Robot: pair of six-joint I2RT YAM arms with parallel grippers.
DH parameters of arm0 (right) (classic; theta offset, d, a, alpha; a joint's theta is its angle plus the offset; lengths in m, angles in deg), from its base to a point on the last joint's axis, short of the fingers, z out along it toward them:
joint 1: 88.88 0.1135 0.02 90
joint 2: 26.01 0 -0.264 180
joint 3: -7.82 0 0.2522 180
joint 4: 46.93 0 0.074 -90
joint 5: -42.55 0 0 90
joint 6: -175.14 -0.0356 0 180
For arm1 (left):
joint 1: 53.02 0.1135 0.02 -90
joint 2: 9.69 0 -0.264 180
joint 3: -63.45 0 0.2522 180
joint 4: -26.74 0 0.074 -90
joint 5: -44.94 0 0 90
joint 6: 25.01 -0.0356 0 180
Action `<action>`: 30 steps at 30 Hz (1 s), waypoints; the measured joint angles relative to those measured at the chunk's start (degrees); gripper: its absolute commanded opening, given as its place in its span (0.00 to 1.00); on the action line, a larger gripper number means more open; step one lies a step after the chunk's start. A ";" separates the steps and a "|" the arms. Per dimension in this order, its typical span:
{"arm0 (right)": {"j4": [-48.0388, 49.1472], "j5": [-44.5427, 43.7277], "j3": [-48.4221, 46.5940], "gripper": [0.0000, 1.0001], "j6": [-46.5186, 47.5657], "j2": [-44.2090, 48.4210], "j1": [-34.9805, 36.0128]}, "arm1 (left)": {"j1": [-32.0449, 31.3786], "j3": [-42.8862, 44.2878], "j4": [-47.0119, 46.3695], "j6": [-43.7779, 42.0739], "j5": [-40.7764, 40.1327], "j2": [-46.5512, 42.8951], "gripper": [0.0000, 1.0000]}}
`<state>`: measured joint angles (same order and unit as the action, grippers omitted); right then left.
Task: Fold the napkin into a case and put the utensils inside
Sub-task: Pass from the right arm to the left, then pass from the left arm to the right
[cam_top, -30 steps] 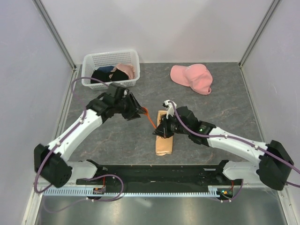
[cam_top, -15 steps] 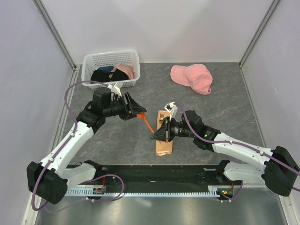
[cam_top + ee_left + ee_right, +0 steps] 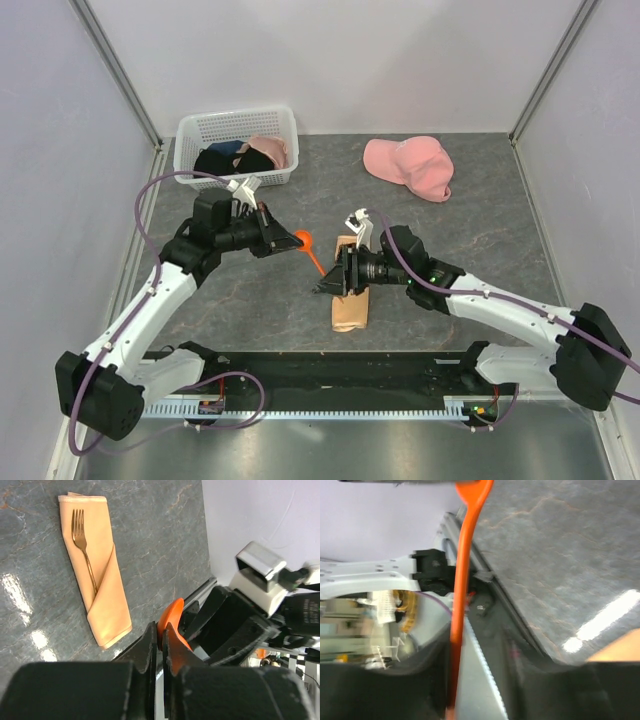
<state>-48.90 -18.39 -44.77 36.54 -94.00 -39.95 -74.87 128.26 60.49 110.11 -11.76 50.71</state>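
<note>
Left gripper (image 3: 291,240) has just clamped the spoon (image 3: 312,256) by its bowl, left of the napkin (image 3: 350,312); right gripper (image 3: 326,286) sits at the handle, grip unclear, likely a handover before pocketing.

Enclosure: grey marbled tabletop (image 3: 480,230) bounded by plain white walls (image 3: 340,60) on three sides, aluminium posts (image 3: 118,75) at the rear corners; bright glare patches (image 3: 12,587) on the surface.

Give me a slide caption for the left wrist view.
Left hand pinches the orange spoon by its bowl; beyond it, the fork lies tucked in the folded napkin.
</note>
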 measured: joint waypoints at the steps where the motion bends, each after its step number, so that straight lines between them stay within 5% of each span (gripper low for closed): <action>1: -3.52 -1.25 -1.97 0.61 1.55 -0.02 0.07 | 0.02 0.26 0.68 -0.09 0.20 0.22 0.02; 12: -31.17 -16.87 -28.57 0.56 18.64 -10.12 2.60 | -1.55 9.22 10.29 -1.70 -0.55 6.75 0.02; 16: -38.21 -20.74 -32.61 0.47 22.12 -13.60 3.76 | -2.19 12.74 14.47 -4.00 -3.39 7.50 0.02; 27: -47.74 -25.53 -40.19 0.47 27.06 -18.18 5.33 | -3.98 14.53 19.82 -7.76 -6.86 11.61 0.02; 30: -48.94 -26.18 -41.59 0.39 27.91 -19.58 5.49 | -4.72 15.15 20.81 -8.44 -7.74 12.59 0.02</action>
<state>-97.83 -44.57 -86.36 64.45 -113.58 -34.46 -79.59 143.41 81.30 101.67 -19.49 63.30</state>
